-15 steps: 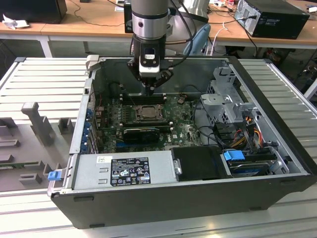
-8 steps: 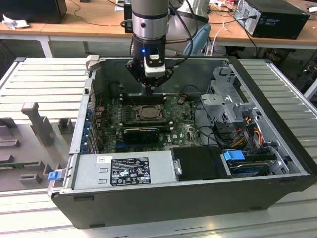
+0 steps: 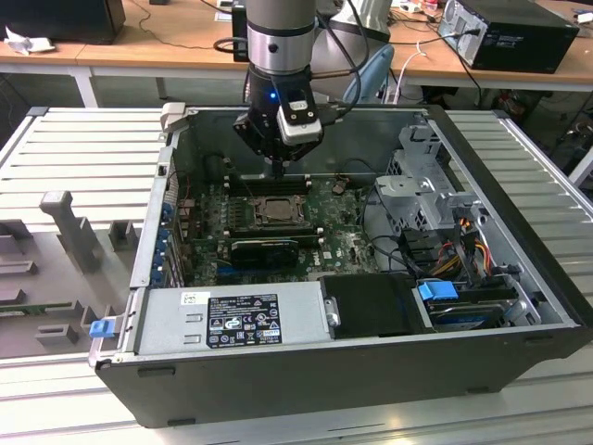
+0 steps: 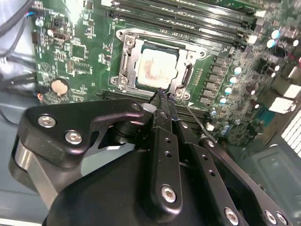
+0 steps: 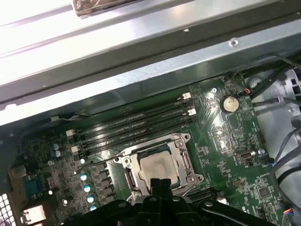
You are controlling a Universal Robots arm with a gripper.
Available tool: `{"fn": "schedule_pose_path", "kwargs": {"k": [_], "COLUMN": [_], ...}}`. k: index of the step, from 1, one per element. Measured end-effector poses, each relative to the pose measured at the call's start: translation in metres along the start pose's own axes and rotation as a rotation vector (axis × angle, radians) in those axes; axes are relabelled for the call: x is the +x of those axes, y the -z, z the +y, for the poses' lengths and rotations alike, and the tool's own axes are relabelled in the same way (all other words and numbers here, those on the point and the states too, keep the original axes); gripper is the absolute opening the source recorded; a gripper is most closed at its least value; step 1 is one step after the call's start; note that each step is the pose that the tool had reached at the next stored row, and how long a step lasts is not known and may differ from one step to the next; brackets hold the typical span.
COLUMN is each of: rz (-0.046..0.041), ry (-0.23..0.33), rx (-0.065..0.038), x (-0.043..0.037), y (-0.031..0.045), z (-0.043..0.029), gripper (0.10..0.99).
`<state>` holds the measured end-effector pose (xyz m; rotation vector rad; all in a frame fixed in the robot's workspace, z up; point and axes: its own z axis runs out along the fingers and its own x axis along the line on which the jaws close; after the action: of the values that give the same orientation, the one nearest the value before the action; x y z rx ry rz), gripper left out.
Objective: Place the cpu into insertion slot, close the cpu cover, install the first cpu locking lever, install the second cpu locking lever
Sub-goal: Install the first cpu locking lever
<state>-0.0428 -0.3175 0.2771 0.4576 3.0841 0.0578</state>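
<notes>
Open black computer case (image 3: 371, 371) on ribbed grey table (image 3: 83, 148). Green motherboard (image 3: 347, 246) inside, with long black memory slots (image 5: 136, 125) and a coin battery (image 5: 229, 103). Labelled power supply (image 3: 232, 320) beside the board. Coloured cables (image 3: 463, 246) toward the exterior view's right.

Tabletop (image 3: 56, 139): ribbed grey metal slats, reaching out to both sides of the exterior view. Grey moulded fixtures (image 3: 65, 232) rest on it at the exterior view's left. Far side: wooden desk (image 3: 139, 46) on white legs, black cables (image 3: 225, 44) lying loose across it. Black box (image 3: 60, 19) at its far left, crumpled white paper (image 3: 23, 42) just beside; black computer case (image 3: 510, 32) at far right. Light even.
</notes>
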Motion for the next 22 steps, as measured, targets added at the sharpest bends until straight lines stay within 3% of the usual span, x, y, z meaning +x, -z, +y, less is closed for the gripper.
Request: {"fn": "schedule_pose_path", "kwargs": {"k": [9,17,22], "rz": [0.0044,0.0098,0.0102], "ry": [0.111,0.244,0.265], "rx": [-0.002,-0.004,-0.005], "x": [0.0,0.0,0.006], "y": [0.0,0.0,0.0003], "z": [0.0,0.0,-0.0019], "gripper": [0.106,0.106,0.106]}}
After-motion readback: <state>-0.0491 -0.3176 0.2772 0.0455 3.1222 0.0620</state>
